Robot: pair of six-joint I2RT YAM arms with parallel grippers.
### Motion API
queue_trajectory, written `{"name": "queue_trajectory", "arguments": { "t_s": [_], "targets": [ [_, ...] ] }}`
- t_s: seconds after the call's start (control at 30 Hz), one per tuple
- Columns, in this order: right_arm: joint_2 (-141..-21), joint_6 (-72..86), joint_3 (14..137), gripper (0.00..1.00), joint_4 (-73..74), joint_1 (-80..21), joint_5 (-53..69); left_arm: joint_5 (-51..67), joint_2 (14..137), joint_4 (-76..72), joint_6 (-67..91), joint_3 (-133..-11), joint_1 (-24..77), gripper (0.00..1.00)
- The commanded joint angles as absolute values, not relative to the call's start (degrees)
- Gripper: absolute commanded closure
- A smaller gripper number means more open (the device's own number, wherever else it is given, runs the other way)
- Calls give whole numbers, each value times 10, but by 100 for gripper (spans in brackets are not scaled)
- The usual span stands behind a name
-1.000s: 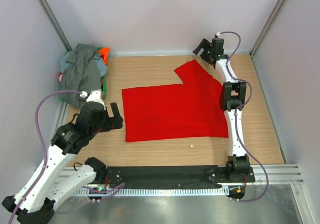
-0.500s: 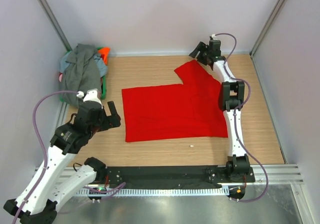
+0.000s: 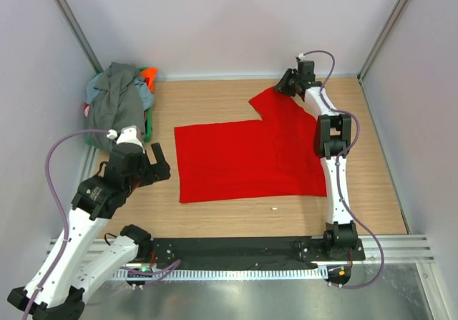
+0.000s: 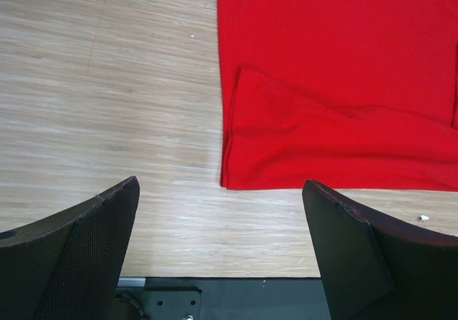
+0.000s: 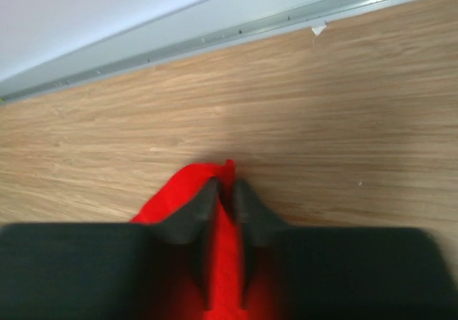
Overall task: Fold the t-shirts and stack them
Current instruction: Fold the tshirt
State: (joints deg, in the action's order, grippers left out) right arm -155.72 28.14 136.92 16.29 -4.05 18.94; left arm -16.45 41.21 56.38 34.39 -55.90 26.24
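A bright red t-shirt [image 3: 243, 159] lies on the wooden table with its near side folded over, one sleeve pointing to the back right. My right gripper [image 3: 285, 85] is at that sleeve's tip, its jaws pinched together with red cloth [image 5: 182, 187] between them in the right wrist view [image 5: 225, 191]. My left gripper [image 3: 161, 164] hangs open just left of the shirt's near-left corner [image 4: 232, 177], nothing between its fingers [image 4: 100, 220]. A heap of other t-shirts [image 3: 118, 102], dark grey on top with orange and light blue showing, sits at the back left.
The heap rests on something green [image 3: 149, 125] against the left wall. A metal rail [image 5: 236, 30] runs along the back wall. A black base plate [image 3: 236, 248] borders the table's near edge. A small white speck [image 3: 273, 208] lies near the shirt's front hem.
My right gripper has come down and leftward onto the sleeve tip and closed on it. My left gripper, still open, has drifted slightly away from the shirt.
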Motion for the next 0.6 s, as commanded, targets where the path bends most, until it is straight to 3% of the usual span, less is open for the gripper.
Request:
{"name": "queue_trajectory", "arguments": {
  "t_s": [0.0, 0.07, 0.27, 0.37, 0.57],
  "targets": [
    [-1547, 262, 1367, 89, 236, -48, 184, -161, 423, 542, 338, -557, 254, 4],
    [-1543, 265, 1366, 98, 234, -47, 182, -165, 439, 542, 340, -556, 248, 6],
    [-1513, 278, 1324, 99, 208, -49, 193, -212, 532, 463, 378, -573, 237, 11],
    [-1468, 281, 1266, 98, 173, -49, 191, -206, 624, 342, 392, -584, 237, 12],
    [-1392, 290, 1172, 98, 105, -48, 201, -186, 906, 264, 390, -747, 207, 19]
  ]
}}
